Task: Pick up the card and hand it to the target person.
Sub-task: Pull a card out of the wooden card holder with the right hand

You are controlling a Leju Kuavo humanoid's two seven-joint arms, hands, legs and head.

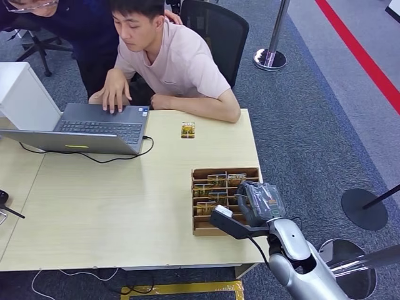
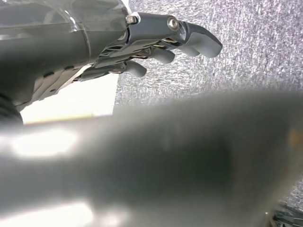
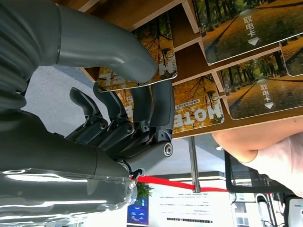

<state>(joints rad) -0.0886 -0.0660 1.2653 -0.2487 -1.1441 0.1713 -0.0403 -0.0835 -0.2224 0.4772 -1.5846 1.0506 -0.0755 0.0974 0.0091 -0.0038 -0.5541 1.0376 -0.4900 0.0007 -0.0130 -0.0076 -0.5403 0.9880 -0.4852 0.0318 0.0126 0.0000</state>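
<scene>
Right hand at card box, thumb and fingers closing around one card's edge, not clearly gripped yet

Cards (image 3: 157,52) stand in slots of the cardboard box (image 1: 225,174) at the table's (image 1: 118,212) near right; one more card (image 1: 187,130) lies flat farther off, near the seated person (image 1: 179,62). My guess: thin, stiff, light, glossy so slippery; best pinched on both faces at the exposed edge, no squeezing hard. Right hand (image 1: 259,203) hangs over the box's near right corner, thumb on one side of a card, fingers (image 3: 157,104) curled narrow on the other; contact can't be confirmed. Left hand (image 2: 150,47) hangs off the table over carpet, fingers loosely extended, holding nothing
</scene>
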